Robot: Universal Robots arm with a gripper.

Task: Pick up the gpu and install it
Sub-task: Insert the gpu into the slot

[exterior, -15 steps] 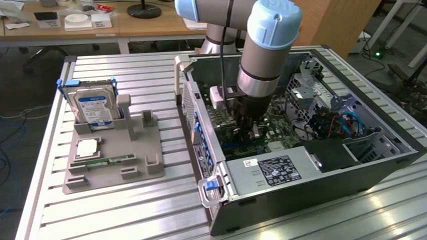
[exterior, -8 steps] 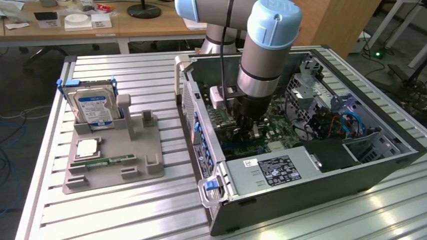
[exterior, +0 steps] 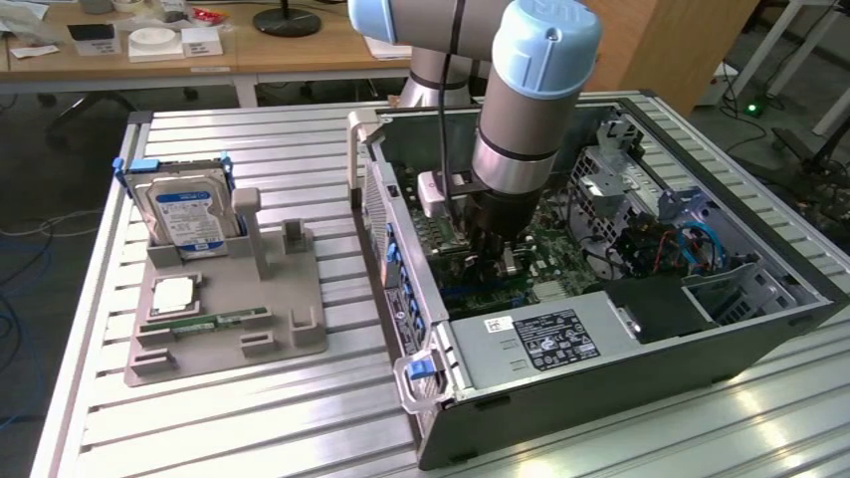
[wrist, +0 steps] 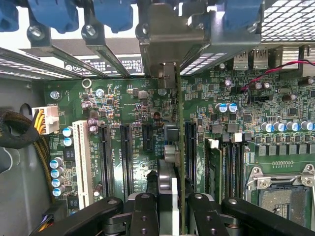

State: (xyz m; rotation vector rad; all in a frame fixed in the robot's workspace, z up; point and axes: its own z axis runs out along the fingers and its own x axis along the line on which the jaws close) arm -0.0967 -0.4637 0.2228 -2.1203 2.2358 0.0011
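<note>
Your gripper (wrist: 174, 219) holds the gpu (wrist: 173, 189) in a narrow clamp, edge-on over the motherboard (wrist: 138, 105). This is inside the case (exterior: 598, 383), at three o'clock from the hard drive (exterior: 190, 214) in the exterior view. Hold the card upright and parallel to the black slot (wrist: 190, 142) just beside its edge.

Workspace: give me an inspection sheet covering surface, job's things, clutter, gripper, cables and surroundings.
Surface: slatted metal table carrying a grey fixture and an open PC case.
Job's things: gpu edge-on between the fingers, over the motherboard slots; whether it is seated, cannot tell.
Clutter: hard drive upright in the fixture; memory stick and chip lying on it.
Grippers: gripper shut on the gpu, inside the case.
Cables: red and blue cables in the case; black bundle at a white connector.
Surroundings: wooden desks behind the table.
</note>
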